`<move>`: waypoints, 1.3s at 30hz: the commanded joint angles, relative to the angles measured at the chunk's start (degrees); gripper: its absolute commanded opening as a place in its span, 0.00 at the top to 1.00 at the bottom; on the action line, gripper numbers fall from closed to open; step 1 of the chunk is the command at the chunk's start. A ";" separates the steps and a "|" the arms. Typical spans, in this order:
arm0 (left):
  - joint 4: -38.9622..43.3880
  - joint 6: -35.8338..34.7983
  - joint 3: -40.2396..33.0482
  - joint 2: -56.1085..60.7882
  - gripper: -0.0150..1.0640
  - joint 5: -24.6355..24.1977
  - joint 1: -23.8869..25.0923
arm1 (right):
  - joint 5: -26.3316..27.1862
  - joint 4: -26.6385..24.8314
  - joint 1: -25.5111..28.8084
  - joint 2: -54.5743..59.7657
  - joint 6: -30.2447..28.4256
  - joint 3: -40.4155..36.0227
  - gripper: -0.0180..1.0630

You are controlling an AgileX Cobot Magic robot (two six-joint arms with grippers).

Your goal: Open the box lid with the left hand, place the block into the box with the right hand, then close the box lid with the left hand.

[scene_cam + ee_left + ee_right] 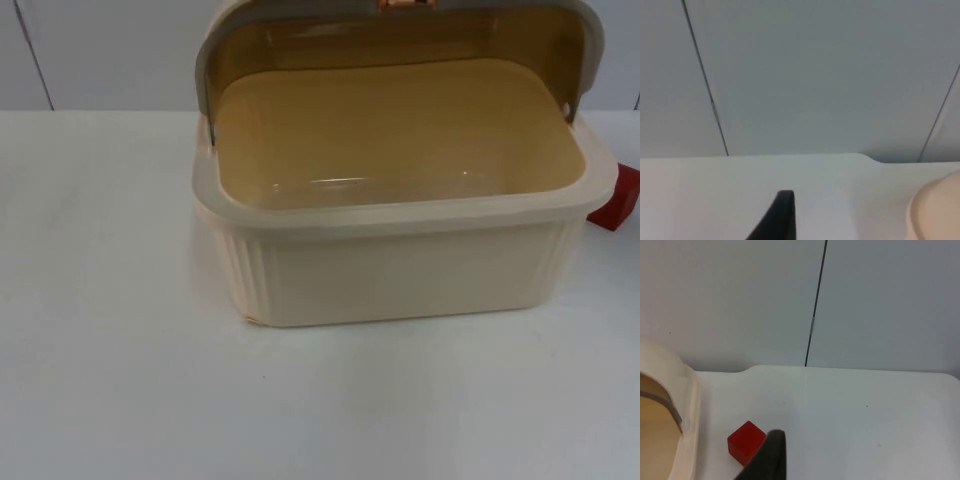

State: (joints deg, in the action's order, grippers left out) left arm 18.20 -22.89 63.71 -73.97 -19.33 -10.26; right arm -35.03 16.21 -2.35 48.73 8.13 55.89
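A cream box with ribbed walls is seen in the middle of the top view, standing on the white tabletop. Its lid is raised and tilted back at the upper edge of the frame, so that the tan interior is exposed; nothing is seen lying inside. An orange clasp is visible at the very top of the lid.

The red block is found at the right edge of the top view, resting on the tabletop just beside the box's right wall and partly hidden behind the box rim. It is outside the box.

In the right wrist view the red block is seen on the tabletop close to the cream rim of the box, with a small gap between them. A black fingertip of the right tool stands just next to the block, apparently above it. Whether this tool's fingers are apart or together cannot be told.

In the left wrist view a black fingertip of the left tool is shown over bare tabletop, with a rounded cream edge of the box near it. The state of this tool's fingers cannot be told either. The grey partition wall is seen behind the tabletop.
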 commanded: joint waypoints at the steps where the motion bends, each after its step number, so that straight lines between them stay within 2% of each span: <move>1: -0.27 0.04 -0.13 0.29 0.01 -0.63 0.14 | 0.48 0.13 -0.14 -0.36 0.39 0.32 0.01; 5: -0.27 0.04 -0.01 1.99 0.01 -0.22 0.14 | 0.48 0.13 -0.14 0.17 0.90 0.32 0.01; 8: 0.35 0.04 -0.01 3.17 0.01 2.02 0.14 | 0.92 0.79 -0.14 1.97 3.09 0.32 0.01; 12: 0.59 -0.07 -0.01 4.72 0.01 3.90 0.23 | 4.19 1.29 -0.14 6.64 3.68 0.32 0.01; 16: 0.59 -0.07 -0.01 5.80 0.01 -0.66 0.23 | 8.44 1.43 -0.14 17.93 3.86 4.45 0.01; 20: 0.59 -0.07 -0.01 5.80 0.01 -3.19 0.23 | 10.00 1.79 0.00 25.95 3.86 9.49 0.01; 25: 0.24 -0.07 -0.01 5.80 0.01 -4.17 0.23 | 9.64 1.69 0.00 37.23 4.76 15.88 0.01; 29: 0.60 -0.07 -0.01 5.80 0.01 -4.17 0.23 | 12.38 1.69 0.00 44.52 4.91 17.69 0.01; 32: 0.60 -0.07 -0.01 5.80 0.01 -4.17 0.23 | 16.46 1.69 0.00 50.25 0.10 18.45 0.01; 33: 0.60 -0.07 -0.01 5.80 0.01 -4.30 0.23 | 16.59 1.69 0.00 52.08 -2.94 18.58 0.01; 36: 0.60 -0.07 -0.01 5.69 0.01 -4.41 0.23 | 14.84 1.24 0.36 55.29 -5.32 19.58 0.01; 37: 0.60 -0.07 -0.01 5.46 0.01 -4.40 0.23 | 13.35 -1.00 0.85 56.99 -6.98 20.24 0.01; 38: 0.60 -0.07 -0.01 5.33 0.01 -4.75 0.23 | 12.53 -5.64 1.67 58.56 -11.36 20.67 0.01; 39: 0.60 -0.07 -0.01 5.33 0.01 -4.75 0.23 | 12.53 -5.64 1.67 58.56 -11.36 20.67 0.01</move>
State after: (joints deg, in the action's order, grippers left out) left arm 18.43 -22.79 63.71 -68.59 -23.83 -10.26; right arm -21.69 11.46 -1.10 106.76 -1.63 76.07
